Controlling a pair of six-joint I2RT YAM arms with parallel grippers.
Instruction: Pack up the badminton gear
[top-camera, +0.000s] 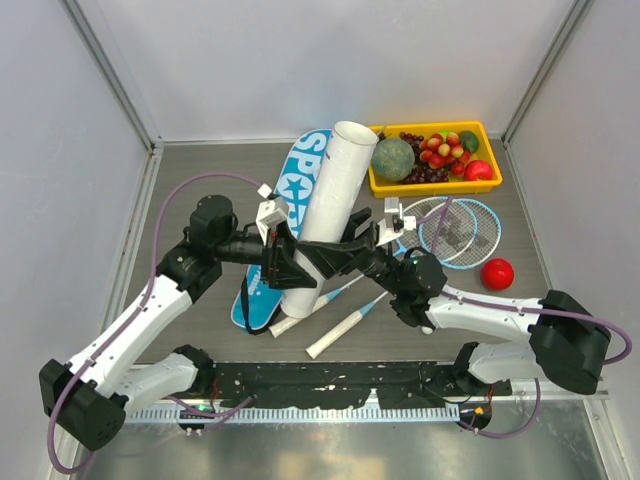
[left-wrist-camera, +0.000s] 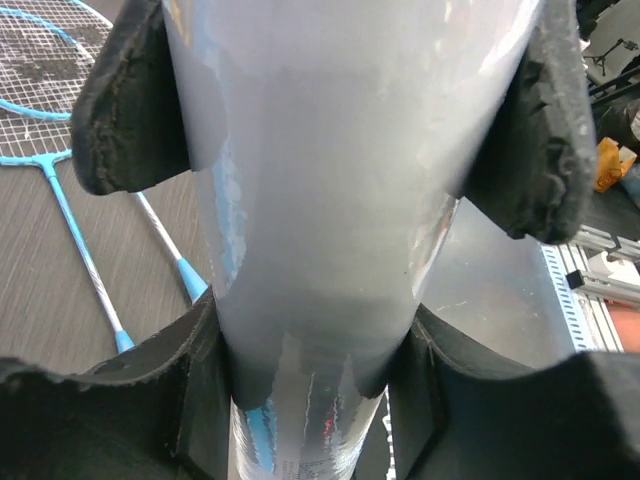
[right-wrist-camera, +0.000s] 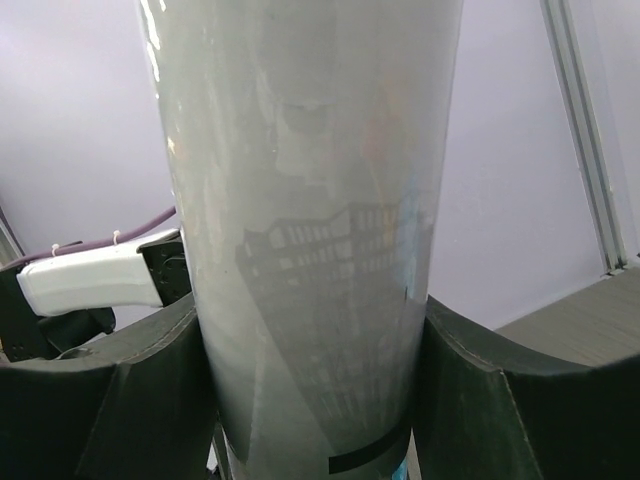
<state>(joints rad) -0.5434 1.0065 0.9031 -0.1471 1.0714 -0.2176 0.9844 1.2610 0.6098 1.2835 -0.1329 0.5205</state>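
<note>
From above, we see the tube (top-camera: 335, 185) held up above the middle of the desk (top-camera: 190, 190). Its long axis runs from the near edge toward the far edge and leans a little right. It is held over the blue bag (top-camera: 300, 165), which points much the same way. The left gripper (top-camera: 298, 265) meets the tube from the left and the right gripper (top-camera: 338, 255) from the right, both on its near half. The rackets (top-camera: 455, 228) lie toward the right edge, their handles just beside the tube's near end. The yellow tray (top-camera: 440, 188) sits near its far end, so we judge room tight on the right. In the left wrist view, the pads (left-wrist-camera: 135, 120) press both sides of the tube, partly spread around it. In the right wrist view, the tube fills the gap, touching both fingers. The tips are out of frame, but we read it as gripped.
</note>
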